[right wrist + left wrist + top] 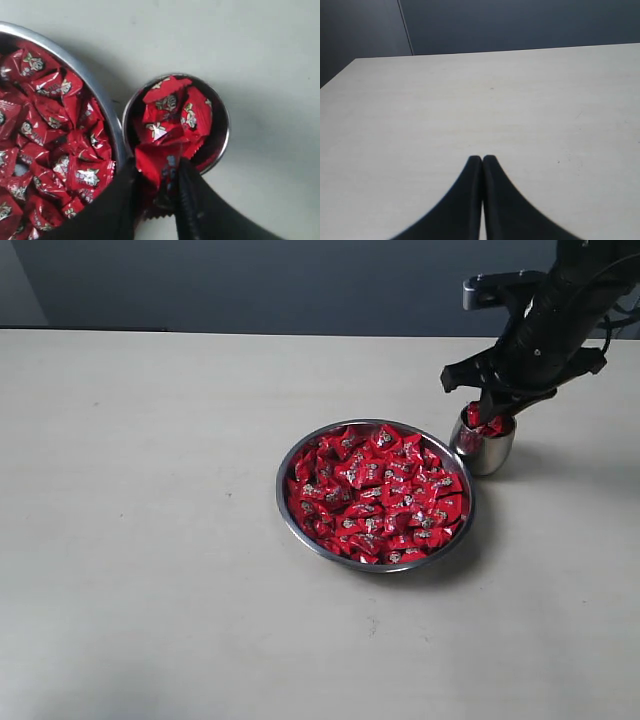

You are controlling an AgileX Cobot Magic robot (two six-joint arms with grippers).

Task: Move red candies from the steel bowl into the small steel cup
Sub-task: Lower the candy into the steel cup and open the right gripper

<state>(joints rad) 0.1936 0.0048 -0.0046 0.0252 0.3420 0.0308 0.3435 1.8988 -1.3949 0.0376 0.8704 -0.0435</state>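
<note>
The steel bowl [290,502] [105,105] sits mid-table, heaped with red candies [375,492] [47,135]. Just right of it stands the small steel cup [488,452] [223,131], holding several red candies [172,112]. My right gripper [490,412] [157,172] hangs right over the cup's rim, shut on one red candy [159,167] that sits above the cup's edge. My left gripper [482,159] is shut with nothing in it, above bare table; the exterior view does not show it.
The pale table [140,540] spreads wide to the left of and in front of the bowl. A dark wall [250,280] runs behind the table's far edge.
</note>
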